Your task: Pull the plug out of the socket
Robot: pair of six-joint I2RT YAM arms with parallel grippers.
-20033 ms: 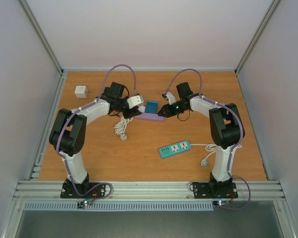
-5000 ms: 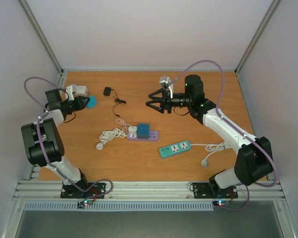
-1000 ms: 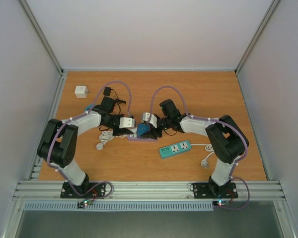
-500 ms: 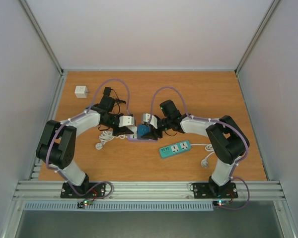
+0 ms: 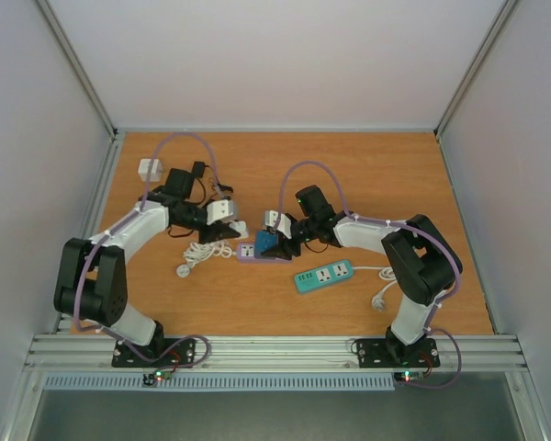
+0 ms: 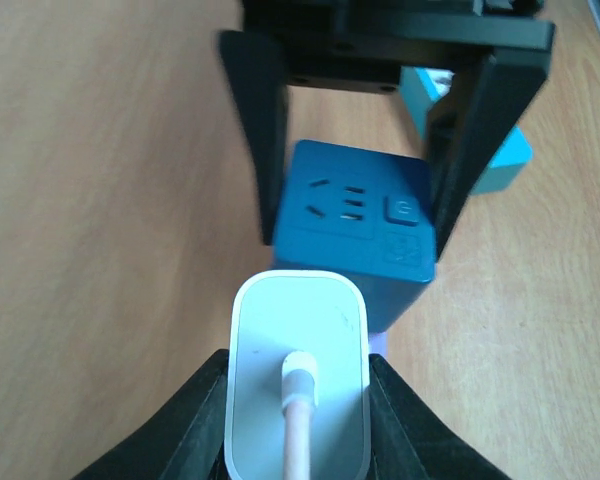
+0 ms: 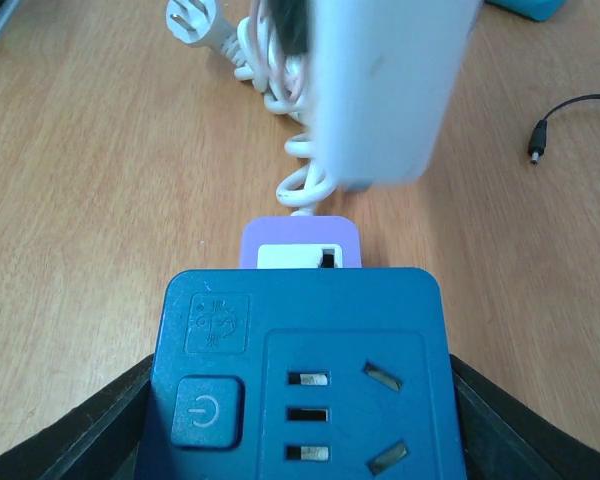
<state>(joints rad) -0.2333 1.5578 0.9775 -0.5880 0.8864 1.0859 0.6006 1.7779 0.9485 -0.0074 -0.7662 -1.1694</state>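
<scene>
Since the white plug (image 6: 298, 340) is clamped between the fingers of the left gripper (image 6: 298, 385) and hangs apart from the purple strip (image 7: 300, 232), with bare table showing in the right wrist view between its blurred body and the strip's white socket (image 7: 295, 258), the pull looks done, and what matters now is which way to carry it off. From the socket the plug lies toward the robot's left and a little raised, roughly on the line of the strip's long axis. Its cable leaves the rear face straight back between the left fingers, and its prongs are not visible. The right gripper (image 7: 305, 440) is closed on the blue socket cube (image 7: 305, 340), which stands on the strip just beside the vacant socket and so pins the strip from the other side. The two grippers face each other along that axis, with the cube between them. Only the left arm holds the plug, and I judge its free way to be further left, away from the cube. A coil of white cable (image 7: 270, 100) lies on the table (image 5: 376, 175) just beyond the strip on that side and could drag or snag. A black barrel connector (image 7: 536, 155), a teal power strip (image 5: 323, 275) and a small white block (image 5: 150, 169) all lie well off the path.
</scene>
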